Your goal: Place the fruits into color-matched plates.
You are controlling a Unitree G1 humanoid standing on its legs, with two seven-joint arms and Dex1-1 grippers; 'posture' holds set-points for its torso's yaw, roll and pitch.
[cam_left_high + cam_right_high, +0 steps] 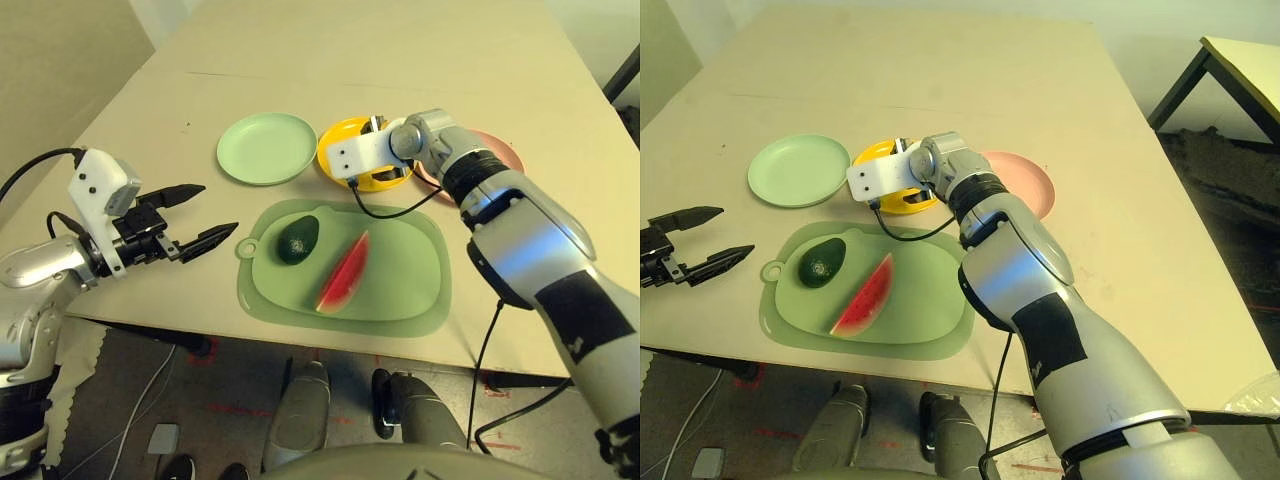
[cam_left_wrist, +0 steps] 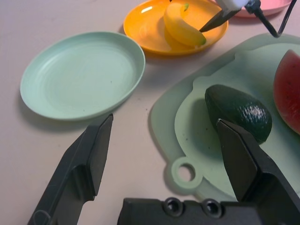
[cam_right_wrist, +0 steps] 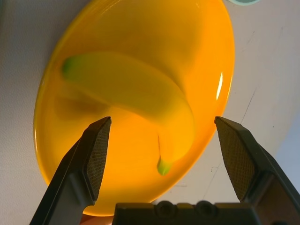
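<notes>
A: Layout?
B: Pale table [image 1: 340, 60], big. Grey floor [image 1: 240, 410] below. Green mat [image 1: 435, 318] on table: avocado [image 1: 298, 240], watermelon wedge [image 1: 345, 272]. Mint plate [image 1: 267, 148] bare; yellow plate [image 3: 126, 187] has banana [image 3: 136, 89]; pink plate [image 1: 1025, 180] beyond.
A: Grippers?
B: Right gripper [image 3: 163, 121], above banana, and left gripper [image 2: 166, 121], near mat: both open, holding nothing.

Yellow plate [image 1: 331, 150]: partly covered by the right gripper in the left eye view. Pink plate [image 1: 497, 149]: partly hidden behind the right forearm. Watermelon wedge [image 2: 289, 89]: cut off by the left wrist picture's edge. Left forearm [image 1: 652, 256]: cropped, right eye view.
</notes>
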